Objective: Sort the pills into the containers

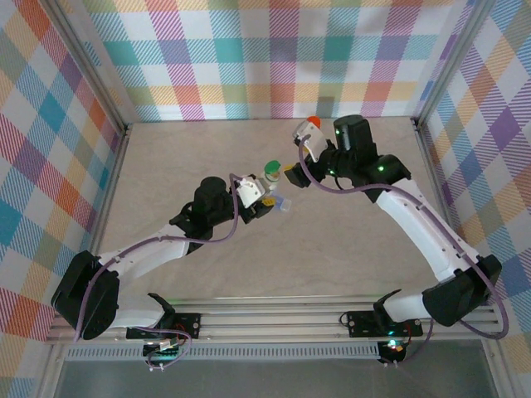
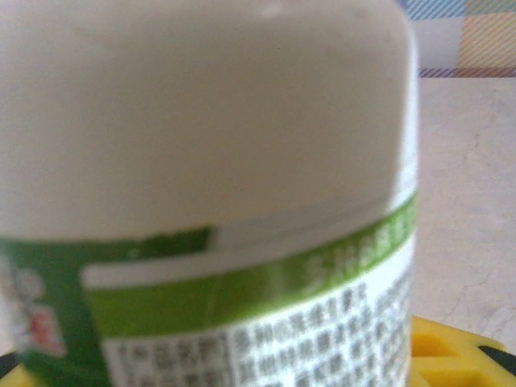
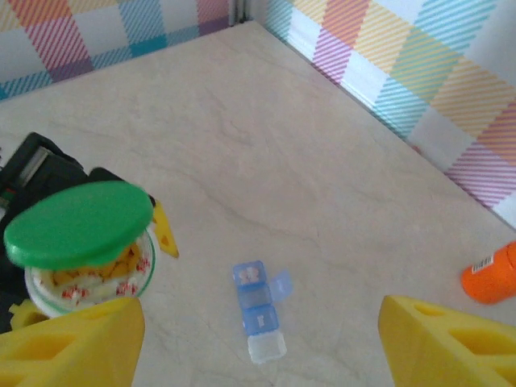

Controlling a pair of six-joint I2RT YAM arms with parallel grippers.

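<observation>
The left gripper (image 1: 265,189) clamps the whitish bottle (image 3: 89,278), whose green cap (image 3: 79,223) sits tilted over its mouth. The right gripper (image 1: 292,172) stands wide and empty just beside it. The blue box (image 3: 260,310) lies flat on the table (image 3: 266,137) near the bottle with one flap raised, the orange bottle (image 3: 490,276) lies well apart by the checked wall (image 3: 403,72), and bare tabletop stretches beyond.
</observation>
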